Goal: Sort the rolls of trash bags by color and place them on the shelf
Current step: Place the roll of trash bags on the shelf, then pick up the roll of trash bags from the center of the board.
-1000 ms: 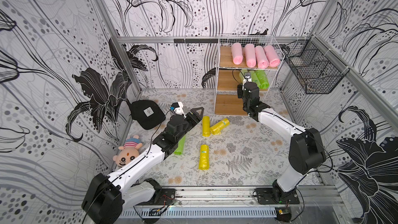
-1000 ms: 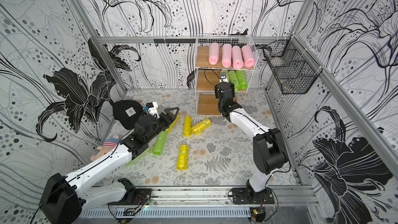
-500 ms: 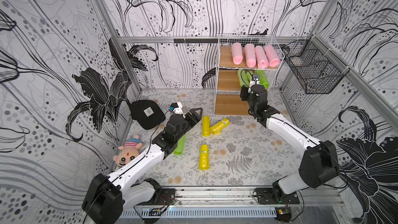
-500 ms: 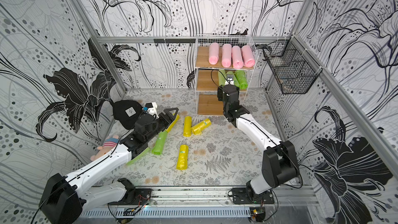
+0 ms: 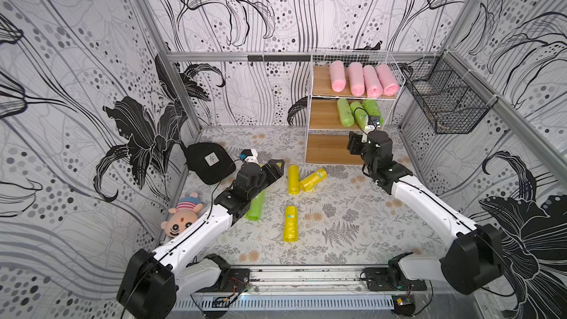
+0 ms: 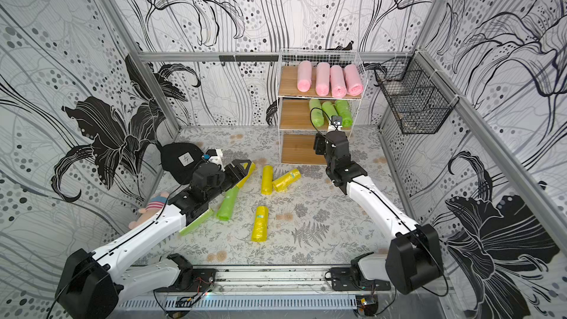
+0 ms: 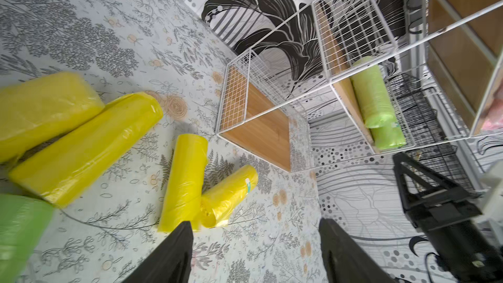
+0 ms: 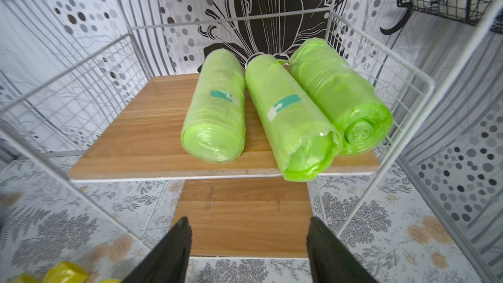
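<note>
Two top views and two wrist views of my two-armed workspace, walled in black-and-white flower print.

My left end effector (image 7: 255,228) is released, its fingers spread with nothing between them, held well above the floral tabletop (image 5: 352,219). My right end effector (image 8: 249,223) is likewise released and empty. It faces the middle tier of the shelf (image 5: 320,87) from just in front of it.

The shelf stands at the back wall. Four pink rolls (image 5: 356,79) lie side by side on its top board. Three green rolls (image 8: 285,121) lie on the middle board, the centre one overhanging the front edge. The bottom board (image 8: 245,213) is bare.

Several rolls lie loose on the tabletop. A green roll (image 5: 256,204) is partly beneath my left arm, and a lone yellow roll (image 5: 290,224) lies nearer the front rail. A plain yellow roll (image 5: 293,179) and a labelled yellow roll (image 5: 313,178) touch at one end in a V. The left wrist view shows two more yellow rolls (image 7: 81,145) close under that arm.

The relation that matters is this. The plain yellow roll lies just beyond my left fingertips, on the shelf side, with its long axis roughly in line with my reach. The fingers would therefore close across its width. In the left wrist view its near end sits beside one finger rather than centred in the gap, so I judge a small sideways shift is needed first. My left arm is clearly the nearer one, since the right is raised at the middle tier. I expect the yellow rolls belong on the bare bottom board.
</note>
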